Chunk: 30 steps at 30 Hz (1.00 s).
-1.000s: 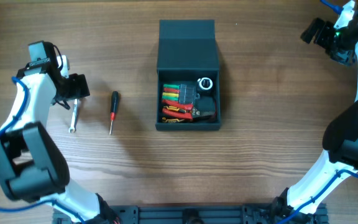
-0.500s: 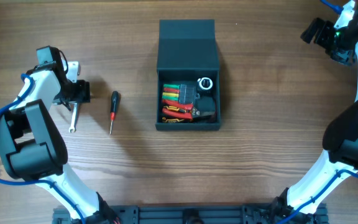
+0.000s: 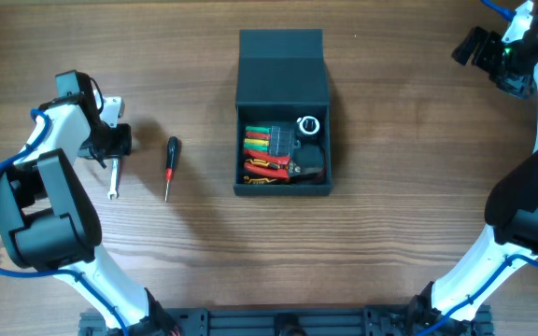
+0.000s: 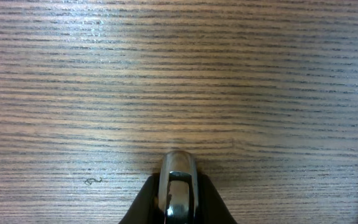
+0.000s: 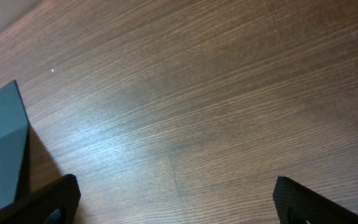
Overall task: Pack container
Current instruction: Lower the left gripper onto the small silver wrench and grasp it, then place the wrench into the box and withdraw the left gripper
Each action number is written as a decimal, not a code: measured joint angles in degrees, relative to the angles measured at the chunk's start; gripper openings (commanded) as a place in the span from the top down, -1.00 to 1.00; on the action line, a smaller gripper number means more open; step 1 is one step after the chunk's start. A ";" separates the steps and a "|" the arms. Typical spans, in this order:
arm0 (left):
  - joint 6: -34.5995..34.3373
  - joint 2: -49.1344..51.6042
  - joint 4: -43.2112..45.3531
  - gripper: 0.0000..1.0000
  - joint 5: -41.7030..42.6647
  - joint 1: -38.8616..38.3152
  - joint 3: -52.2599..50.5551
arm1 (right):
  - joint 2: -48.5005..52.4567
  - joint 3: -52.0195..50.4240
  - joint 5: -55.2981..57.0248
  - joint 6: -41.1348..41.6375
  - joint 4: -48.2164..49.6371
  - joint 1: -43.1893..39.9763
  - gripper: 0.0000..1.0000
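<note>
The container [image 3: 283,112], a dark teal-grey box with its lid [image 3: 281,67] folded back, stands open at the table's middle with several red, green and yellow-handled tools inside. One corner of the container [image 5: 2,149] shows in the right wrist view. At the left lies a small silver wrench [image 3: 112,177]; my left gripper [image 3: 114,149] is shut on its upper end. The left wrist view shows the chrome wrench [image 4: 179,169] pinched between the dark fingers of the left gripper [image 4: 179,196]. My right gripper [image 3: 470,47] hangs open at the far right, nothing between the fingers of this right gripper [image 5: 176,205].
A small screwdriver [image 3: 169,166] with a black-and-red handle lies on the wood between the wrench and the box. Both arms' white links run down the left and right sides of the table.
The left gripper has closed on the wrench's upper end, after settling over it. The right arm has not moved.
</note>
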 measured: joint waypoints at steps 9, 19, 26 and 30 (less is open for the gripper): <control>-0.57 -0.02 -4.81 0.92 0.04 -1.01 1.09 | 0.00 0.00 0.00 0.00 -0.02 0.00 -0.99; -0.35 -12.57 -17.38 0.92 0.11 -16.63 18.18 | 0.00 0.00 0.00 0.00 0.00 0.00 -1.00; 10.34 -18.51 -16.74 0.92 4.04 -39.74 19.67 | 0.00 0.00 0.00 0.00 0.00 0.00 -1.00; 18.08 -14.73 -16.17 0.92 4.81 -53.96 19.67 | 0.00 0.00 0.00 0.00 0.00 0.00 -1.00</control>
